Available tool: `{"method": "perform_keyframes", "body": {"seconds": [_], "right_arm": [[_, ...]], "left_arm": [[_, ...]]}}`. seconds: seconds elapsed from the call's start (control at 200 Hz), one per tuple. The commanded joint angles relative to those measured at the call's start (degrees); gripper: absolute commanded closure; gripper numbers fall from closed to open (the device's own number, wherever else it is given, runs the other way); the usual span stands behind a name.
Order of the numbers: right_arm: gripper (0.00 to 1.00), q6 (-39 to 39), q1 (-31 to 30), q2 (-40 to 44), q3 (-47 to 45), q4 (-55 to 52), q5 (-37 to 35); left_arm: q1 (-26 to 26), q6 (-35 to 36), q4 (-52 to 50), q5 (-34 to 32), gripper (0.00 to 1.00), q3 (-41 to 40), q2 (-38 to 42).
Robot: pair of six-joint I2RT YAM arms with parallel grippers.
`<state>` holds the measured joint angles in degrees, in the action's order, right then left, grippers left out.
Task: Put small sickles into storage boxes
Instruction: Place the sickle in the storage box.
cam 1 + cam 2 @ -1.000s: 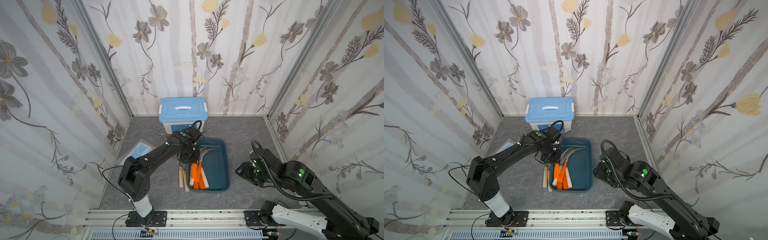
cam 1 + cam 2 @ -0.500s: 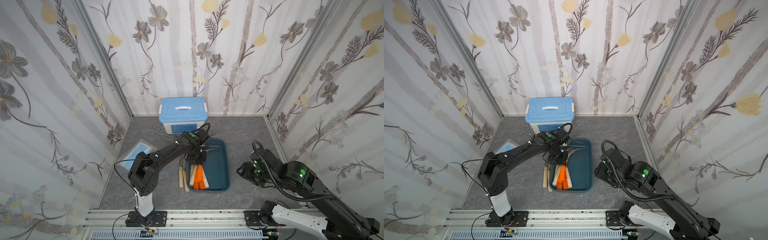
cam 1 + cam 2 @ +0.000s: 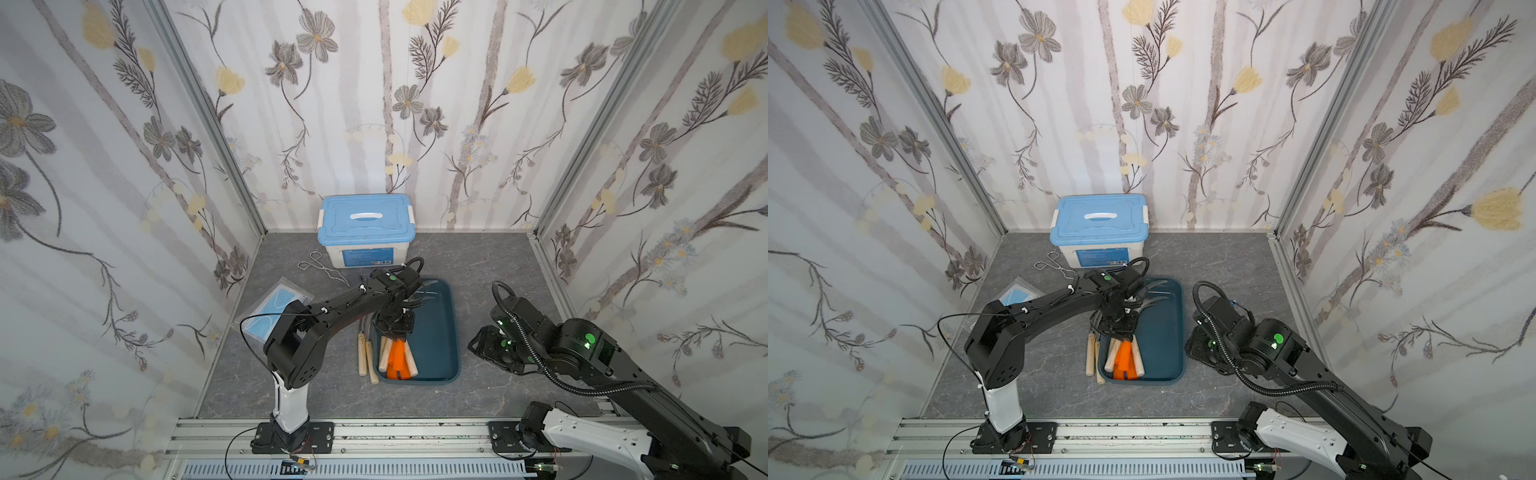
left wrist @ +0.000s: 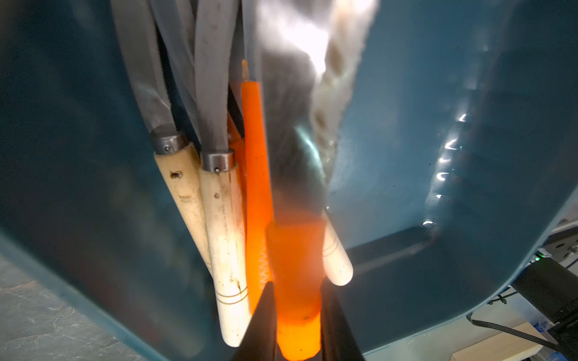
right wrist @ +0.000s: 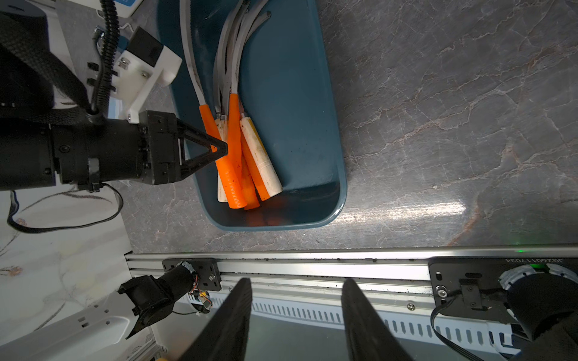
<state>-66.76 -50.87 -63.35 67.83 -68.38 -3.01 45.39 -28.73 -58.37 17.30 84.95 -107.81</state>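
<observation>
L tool [image 5: 222, 149] tight on orange-handled, grey-bladed sickle [image 5: 231, 184] in teal tray [image 5: 312, 93]; R tool [image 5: 297, 281] part-open, empty.

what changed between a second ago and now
The left tool, shut on an orange-handled sickle, moved from over the left rim of the teal tray further in over it and slightly toward the front rail. Nothing was let go. The right tool stayed open beside the tray; the two wooden-handled sickles on the table stayed put.
</observation>
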Motion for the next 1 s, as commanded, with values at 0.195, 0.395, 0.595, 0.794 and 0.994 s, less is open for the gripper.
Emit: {"method": "perform_keyframes", "body": {"seconds": [0.195,0.395,0.595,0.794,0.994], "right_arm": [[0.51,1.2,0.0,-0.9,-0.1,1.3,0.1],[0.51,1.1,0.0,-0.5,-1.0,1.4,0.2],[0.51,0.9,0.1,0.3,-1.6,1.0,0.1],[0.50,0.8,0.2,0.7,-1.7,0.7,0.0],[0.50,0.6,0.2,1.6,-2.1,0.3,-0.1]], "left_arm": [[0.3,-0.3,-0.9,-0.4,1.00,1.3,-2.5],[0.8,-0.6,-1.0,0.2,1.00,1.1,-4.0],[1.2,-1.4,-0.9,0.8,1.00,-0.3,-4.7],[1.2,-1.6,-1.0,0.9,1.00,-1.0,-5.3],[1.2,-1.6,-1.0,1.0,0.99,-0.6,-5.7]]}}
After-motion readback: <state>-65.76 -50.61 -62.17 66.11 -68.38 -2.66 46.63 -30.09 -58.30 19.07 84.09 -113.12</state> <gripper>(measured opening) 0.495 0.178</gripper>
